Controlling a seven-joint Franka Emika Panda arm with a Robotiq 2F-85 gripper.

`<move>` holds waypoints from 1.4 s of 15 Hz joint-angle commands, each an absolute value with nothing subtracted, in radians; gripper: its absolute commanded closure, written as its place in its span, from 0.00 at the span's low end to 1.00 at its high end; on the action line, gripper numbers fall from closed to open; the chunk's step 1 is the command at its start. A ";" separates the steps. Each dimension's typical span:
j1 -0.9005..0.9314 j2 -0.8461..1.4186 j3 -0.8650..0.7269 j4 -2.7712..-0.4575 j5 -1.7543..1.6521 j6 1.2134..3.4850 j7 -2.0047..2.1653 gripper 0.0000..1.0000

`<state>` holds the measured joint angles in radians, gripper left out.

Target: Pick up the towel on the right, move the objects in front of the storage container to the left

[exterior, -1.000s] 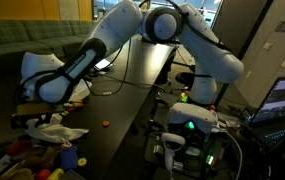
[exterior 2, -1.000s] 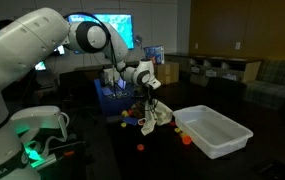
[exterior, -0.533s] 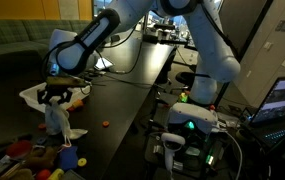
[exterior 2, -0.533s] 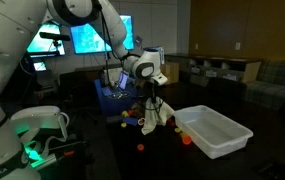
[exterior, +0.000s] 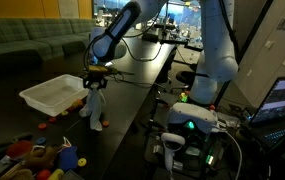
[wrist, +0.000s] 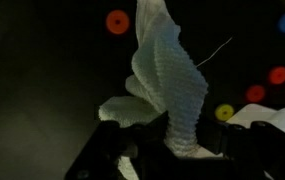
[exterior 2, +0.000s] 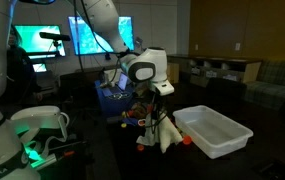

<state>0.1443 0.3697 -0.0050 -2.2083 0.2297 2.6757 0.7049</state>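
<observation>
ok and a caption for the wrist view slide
Wrist view: gripper shut on the towel, which dangles over the dark table among scattered small objects, storage container corner at right.

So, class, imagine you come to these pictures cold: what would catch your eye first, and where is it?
The white towel dangling from the shut jaws grabs attention first, hanging beside the white storage container in an exterior view. In the wrist view it fills the middle, with small coloured toys dotted on the dark surface around it.

Waffle-textured cloth towel, translucent plastic storage container
</observation>
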 commanded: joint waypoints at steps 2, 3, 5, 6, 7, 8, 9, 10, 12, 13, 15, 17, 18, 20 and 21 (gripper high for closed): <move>0.149 0.245 -0.174 -2.381 0.103 2.759 0.863 0.96; 0.152 0.260 -0.212 -2.380 0.054 2.786 0.912 0.96; 0.169 0.314 -0.280 -2.351 -0.038 2.831 1.039 0.96; 0.187 0.350 -0.315 -2.333 -0.084 2.860 1.112 0.96; 0.207 0.390 -0.348 -2.309 -0.122 2.886 1.185 0.96; 0.253 0.433 -0.399 -2.282 -0.146 2.906 1.256 0.96; 0.271 0.480 -0.418 -2.255 -0.167 2.928 1.325 0.96; 0.309 0.534 -0.447 -2.219 -0.168 2.938 1.386 0.96; 0.383 0.650 -0.492 -2.140 -0.147 2.952 1.495 0.96; 0.403 0.704 -0.492 -2.095 -0.128 2.942 1.528 0.96; 0.446 0.811 -0.494 -1.992 -0.105 2.910 1.601 0.96; 0.480 0.899 -0.491 -1.893 -0.091 2.876 1.657 0.96; 0.493 0.954 -0.492 -1.844 -0.090 2.873 1.685 0.96; 0.497 1.018 -0.474 -1.751 -0.089 2.829 1.705 0.96; 0.498 1.046 -0.468 -1.713 -0.092 2.816 1.713 0.96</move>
<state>0.4860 0.9333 -0.4628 -1.8718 -0.1049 2.8715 1.6749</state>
